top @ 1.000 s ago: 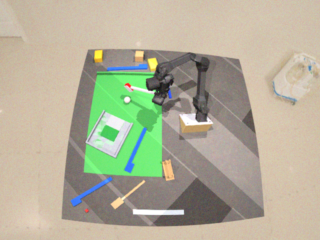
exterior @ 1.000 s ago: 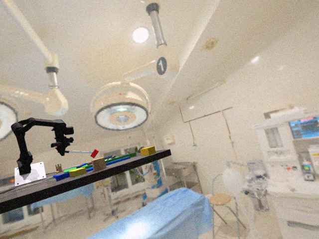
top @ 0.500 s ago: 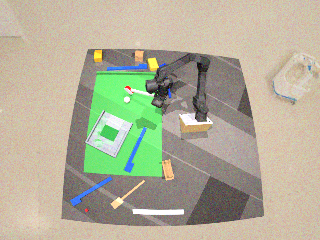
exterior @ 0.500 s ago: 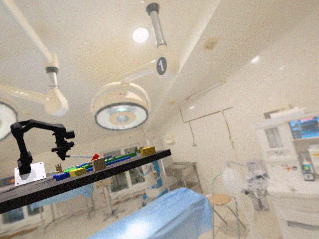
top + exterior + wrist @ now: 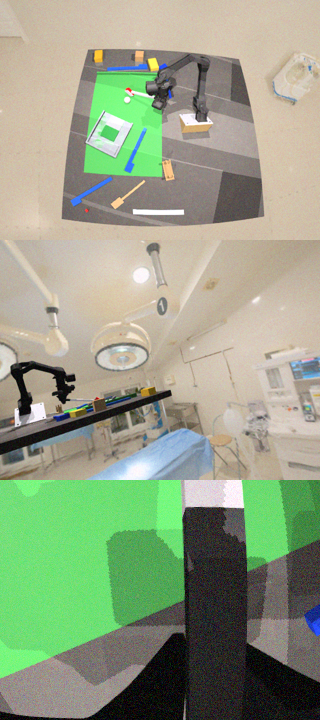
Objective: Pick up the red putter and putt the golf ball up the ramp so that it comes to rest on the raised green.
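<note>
With the gripper (image 5: pixel 157 99) clamped on the putter (image 5: pixel 139 94), whose red head (image 5: pixel 128 90) sits just beyond the ball (image 5: pixel 126 99), a misaligned stroke may miss the ramp (image 5: pixel 109 133).

Four blue bars (image 5: pixel 135 149), yellow blocks (image 5: pixel 153 64), a wooden paddle (image 5: pixel 126 195) and white strip (image 5: pixel 158 212).

Top view gives you the whole table (image 5: pixel 232 180) from straight overhead, exterior view looks up at you from below its edge, wrist view sits close above the green mat (image 5: pixel 67 540), which all three share.
</note>
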### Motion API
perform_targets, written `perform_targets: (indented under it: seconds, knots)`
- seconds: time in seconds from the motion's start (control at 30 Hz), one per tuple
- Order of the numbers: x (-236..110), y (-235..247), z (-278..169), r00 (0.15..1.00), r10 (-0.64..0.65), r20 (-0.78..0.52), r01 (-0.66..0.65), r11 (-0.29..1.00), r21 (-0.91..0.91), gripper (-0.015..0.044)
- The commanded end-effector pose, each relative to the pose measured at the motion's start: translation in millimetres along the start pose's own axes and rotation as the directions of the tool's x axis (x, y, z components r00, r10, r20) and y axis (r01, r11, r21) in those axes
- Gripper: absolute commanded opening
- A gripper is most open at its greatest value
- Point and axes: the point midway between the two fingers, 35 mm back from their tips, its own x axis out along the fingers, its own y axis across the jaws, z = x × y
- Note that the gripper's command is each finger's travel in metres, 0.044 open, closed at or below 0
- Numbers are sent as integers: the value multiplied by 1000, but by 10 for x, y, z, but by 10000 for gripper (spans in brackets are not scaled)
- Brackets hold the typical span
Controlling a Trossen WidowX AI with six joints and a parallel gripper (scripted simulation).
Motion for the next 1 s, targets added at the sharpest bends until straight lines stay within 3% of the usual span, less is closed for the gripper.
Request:
perform_targets:
  seconds: [0.0,0.73,0.97]
  knots:
    - [-10,5,4,1000,1,2,-1,1000,1,0]
    - [29,-269,12,1000,-3,2,2,1000,4,0]
    - [16,460,89,1000,9,2,-9,1000,1,0]
